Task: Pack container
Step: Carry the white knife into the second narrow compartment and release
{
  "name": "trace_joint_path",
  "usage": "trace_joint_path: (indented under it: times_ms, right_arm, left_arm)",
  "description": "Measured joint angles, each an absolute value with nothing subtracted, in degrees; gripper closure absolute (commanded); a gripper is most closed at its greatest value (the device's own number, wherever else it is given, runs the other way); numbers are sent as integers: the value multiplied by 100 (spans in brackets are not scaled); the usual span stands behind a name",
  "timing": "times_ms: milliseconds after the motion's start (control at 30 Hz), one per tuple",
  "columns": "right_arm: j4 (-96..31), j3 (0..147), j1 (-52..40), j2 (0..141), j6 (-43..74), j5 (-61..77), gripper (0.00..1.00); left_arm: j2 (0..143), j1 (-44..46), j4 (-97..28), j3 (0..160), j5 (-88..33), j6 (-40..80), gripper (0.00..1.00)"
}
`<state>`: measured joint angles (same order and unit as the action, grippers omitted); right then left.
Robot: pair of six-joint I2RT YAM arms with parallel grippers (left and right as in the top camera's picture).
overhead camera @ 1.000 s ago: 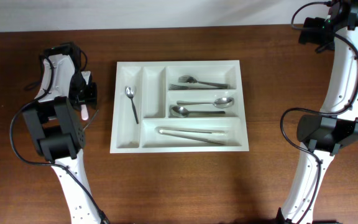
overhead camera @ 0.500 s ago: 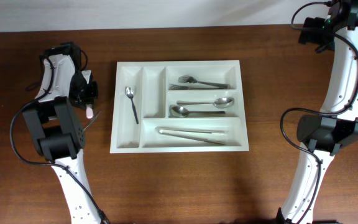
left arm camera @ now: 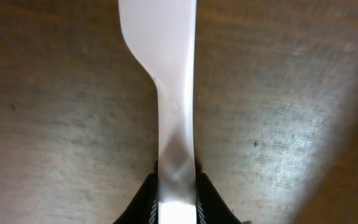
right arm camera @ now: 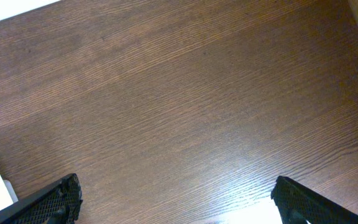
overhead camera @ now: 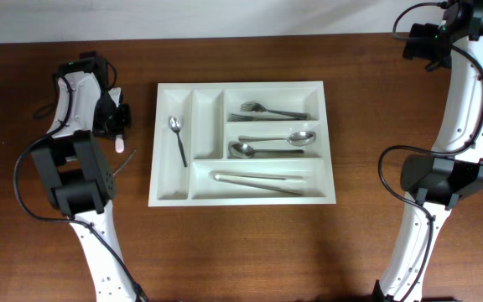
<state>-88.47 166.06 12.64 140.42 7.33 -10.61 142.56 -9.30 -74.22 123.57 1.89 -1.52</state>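
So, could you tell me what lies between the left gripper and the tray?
A thin rod-like object on the wooden table: in the overhead view it sits between the left gripper, shut on a white utensil, and the tray's left wall.

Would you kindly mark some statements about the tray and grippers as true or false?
1. The left gripper is shut on a white plastic utensil. True.
2. The container's second narrow compartment holds a fork. False: it is empty; the fork lies in the top long compartment.
3. Two spoons lie in the middle long compartment. True.
4. The right gripper grips a spoon. False: it is open, holding nothing, over the table.
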Motion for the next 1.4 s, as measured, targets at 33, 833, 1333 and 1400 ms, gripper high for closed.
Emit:
trace_joint_path:
  times_ms: [33, 833, 1333, 1400]
  right_arm:
    - [-8847, 16606, 1267, 14042, 731, -1061, 1]
    - [-8847, 16606, 1267, 14042, 731, -1061, 1]
    - [-8847, 16606, 1267, 14042, 733, -1061, 1]
    - [-8847, 16606, 1267, 14042, 733, -1061, 1]
  left_arm:
    - [14309, -930, -7520, 12519, 189, -152, 98]
    - [14396, 1472, -9564, 15377, -5, 1131, 98]
    - [14396, 1881, -9428, 14182, 237, 2316, 98]
    - [14396, 1907, -9336, 14005, 237, 2342, 98]
